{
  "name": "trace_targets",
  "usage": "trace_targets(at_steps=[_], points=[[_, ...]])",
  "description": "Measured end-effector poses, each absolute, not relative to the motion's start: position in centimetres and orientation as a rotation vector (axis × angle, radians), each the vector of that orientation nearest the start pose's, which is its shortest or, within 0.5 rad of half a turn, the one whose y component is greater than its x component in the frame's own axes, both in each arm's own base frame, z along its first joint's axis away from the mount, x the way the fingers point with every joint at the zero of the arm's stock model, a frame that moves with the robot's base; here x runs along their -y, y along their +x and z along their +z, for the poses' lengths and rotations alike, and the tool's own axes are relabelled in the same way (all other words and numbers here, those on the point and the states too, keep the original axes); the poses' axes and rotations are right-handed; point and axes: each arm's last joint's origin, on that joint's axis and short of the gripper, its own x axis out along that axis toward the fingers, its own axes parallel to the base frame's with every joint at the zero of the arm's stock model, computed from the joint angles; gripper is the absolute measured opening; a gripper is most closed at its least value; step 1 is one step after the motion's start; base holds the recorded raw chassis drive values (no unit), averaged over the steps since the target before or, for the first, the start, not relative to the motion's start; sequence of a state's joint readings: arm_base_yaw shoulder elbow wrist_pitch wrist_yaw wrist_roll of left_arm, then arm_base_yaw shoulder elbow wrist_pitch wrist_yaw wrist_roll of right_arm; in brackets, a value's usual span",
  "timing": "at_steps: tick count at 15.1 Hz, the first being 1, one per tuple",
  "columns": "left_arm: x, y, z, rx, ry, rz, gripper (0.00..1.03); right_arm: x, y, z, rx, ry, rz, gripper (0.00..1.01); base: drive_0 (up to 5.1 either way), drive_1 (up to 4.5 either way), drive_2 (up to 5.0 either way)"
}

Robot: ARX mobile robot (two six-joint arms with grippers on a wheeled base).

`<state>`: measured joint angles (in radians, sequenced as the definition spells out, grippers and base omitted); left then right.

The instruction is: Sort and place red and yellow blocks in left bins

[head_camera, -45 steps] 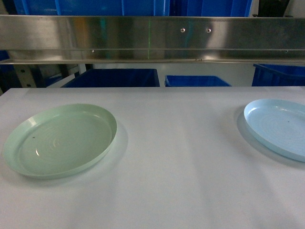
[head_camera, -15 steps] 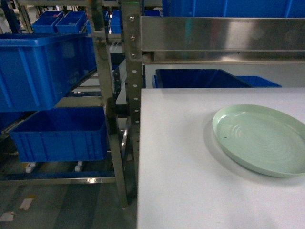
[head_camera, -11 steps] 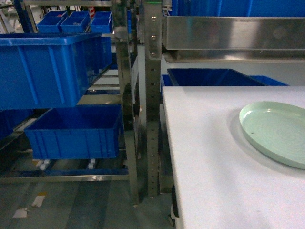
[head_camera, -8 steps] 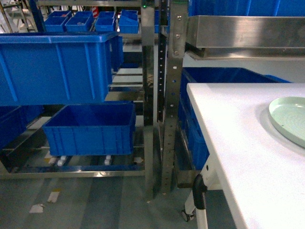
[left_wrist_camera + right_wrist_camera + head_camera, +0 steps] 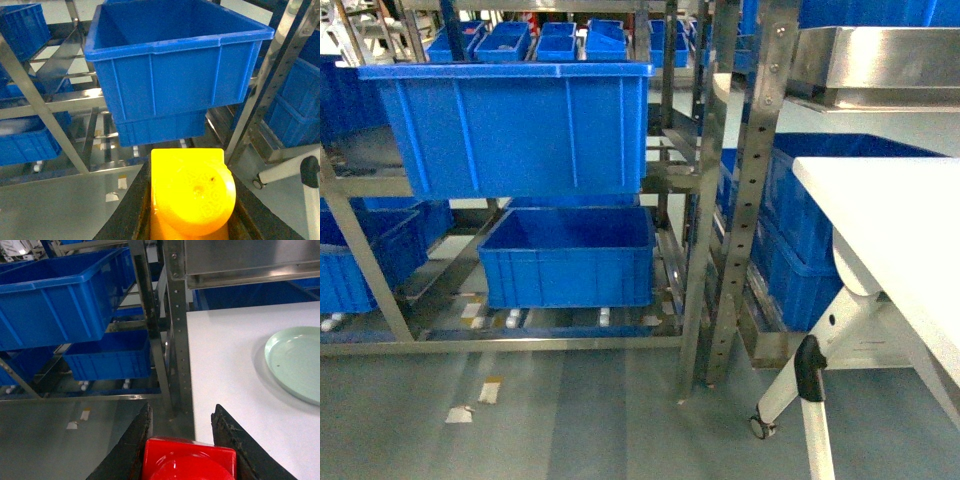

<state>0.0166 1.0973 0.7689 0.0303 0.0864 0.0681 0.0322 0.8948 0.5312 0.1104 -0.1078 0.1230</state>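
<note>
**Holding one block in each hand beside the bin rack**

Gripping the yellow block point(image 5: 192, 192), our left hand point(image 5: 190, 210) has its dark fingers point(image 5: 131, 212) pressed against the block's two sides, the round stud facing the wrist camera. In that view the block sits low, in front of a large blue bin point(image 5: 172, 70) on the metal rack point(image 5: 42, 117), with a second blue bin point(image 5: 160, 127) showing just beneath it.

Our right hand point(image 5: 187, 447) pinches the red block point(image 5: 189, 460) the same way, one dark finger point(image 5: 132, 445) on each side. Past it, on the right, we see the white desk point(image 5: 225, 370) with a pale green plate point(image 5: 297, 367) lying on it, well apart from the block. On the left stand the rack upright point(image 5: 175, 330) and more blue bins point(image 5: 55, 295).

From the head camera neither hand nor block shows. We face the rack: an upper blue bin point(image 5: 515, 125) on its shelf, a lower blue bin point(image 5: 570, 255) below it near the grey floor point(image 5: 570, 420), small blue trays point(image 5: 535, 40) far behind, and the desk's edge point(image 5: 890, 230) at right on a castered leg point(image 5: 790, 390).
</note>
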Motion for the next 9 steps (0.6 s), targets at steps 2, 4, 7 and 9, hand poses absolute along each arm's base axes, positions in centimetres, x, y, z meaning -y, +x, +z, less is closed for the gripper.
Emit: trace_targets(at_steps=[2, 4, 7, 9], points=[[-0.15, 24.32, 28.78, -0.296, 0.051, -0.079, 0.27, -0.96, 19.84, 25.4, -0.264, 0.132, 0.124, 0.29, -4.7, 0.85, 3.8], [-0.17, 24.31, 28.79, -0.295, 0.05, -0.078, 0.27, -0.96, 19.83, 25.4, -0.264, 0.132, 0.124, 0.29, -4.7, 1.11, 3.7], [-0.12, 24.31, 28.82, -0.292, 0.045, -0.081, 0.27, -0.95, 19.83, 25.46, -0.258, 0.132, 0.123, 0.29, -4.7, 2.11, 3.0], [-0.13, 24.29, 28.81, -0.295, 0.045, -0.081, 0.27, -0.96, 19.83, 25.44, -0.26, 0.132, 0.126, 0.29, -4.7, 2.61, 2.6]])
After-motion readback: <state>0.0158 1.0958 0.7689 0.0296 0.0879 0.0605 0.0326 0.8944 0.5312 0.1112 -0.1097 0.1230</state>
